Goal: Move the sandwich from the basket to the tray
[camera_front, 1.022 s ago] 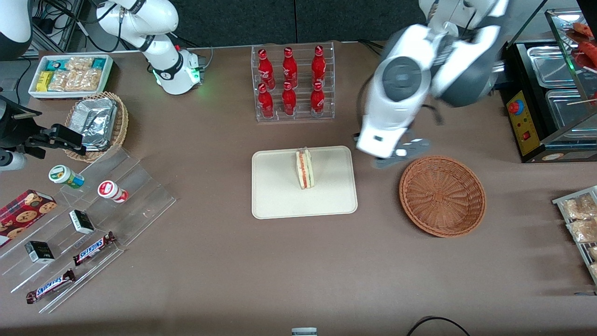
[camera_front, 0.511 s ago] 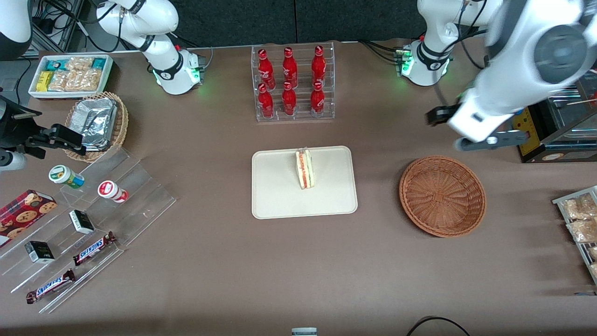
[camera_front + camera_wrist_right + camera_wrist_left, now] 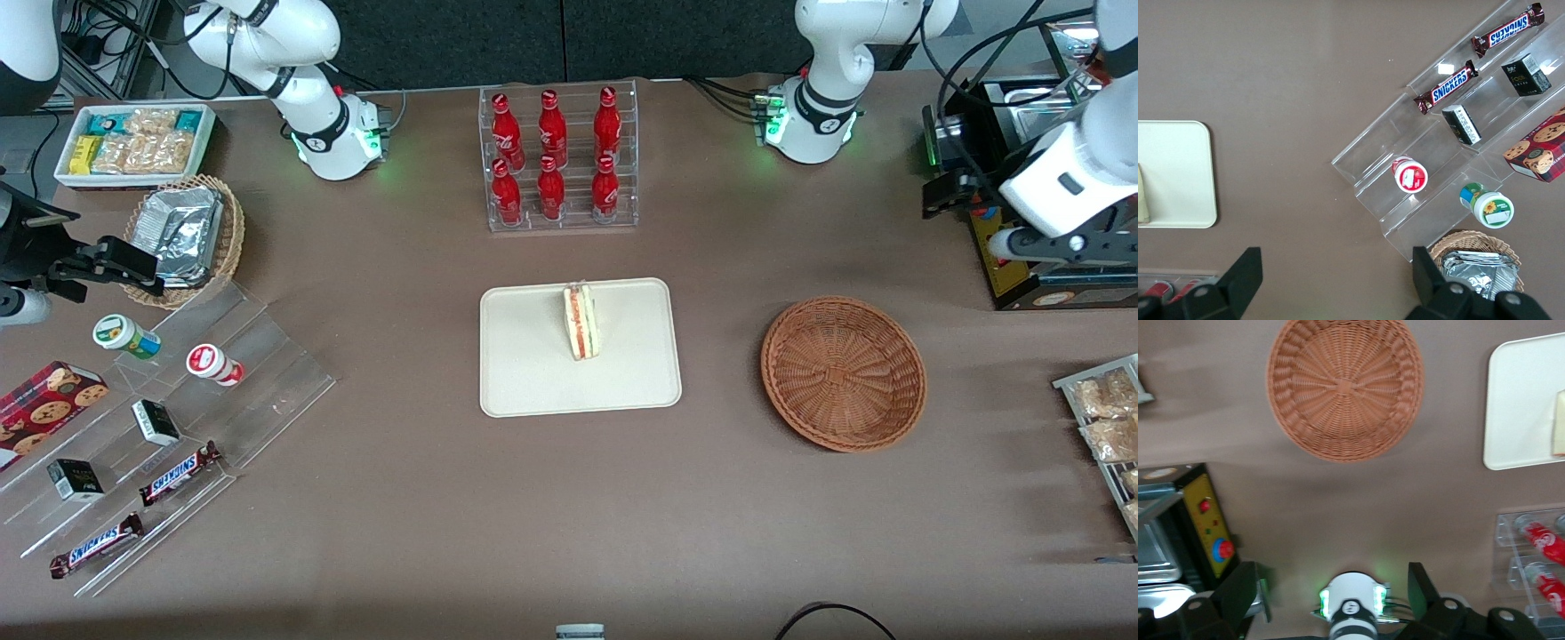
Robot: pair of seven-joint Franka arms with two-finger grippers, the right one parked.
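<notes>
My pincer (image 3: pixel 1058 249) high near working arm's end of surface, fingers apart, holding nothing. Sandwich (image 3: pixel 581 322) lies on tray (image 3: pixel 533 373), well apart from pincer, past empty basket (image 3: pixel 843 373), long axis toward front camera. Placing looks done; no reach needed.

1. "SNICKERS" reads in white-edged blue letters on the brown wrapper of a chocolate bar (image 3: pixel 179 473) lying on the clear acrylic stepped display stand (image 3: pixel 267 391) toward the parked arm's end of the table.
2. "SNICKERS" stands again on a second brown-wrapped bar (image 3: pixel 96 545) on the same stand, nearer the front camera; both wrappers read clearly in the right wrist view as well (image 3: pixel 1507 30) (image 3: pixel 1451 87).
3. The red bottles (image 3: pixel 551 133) in the clear acrylic rack carry white script too small to read.
</notes>
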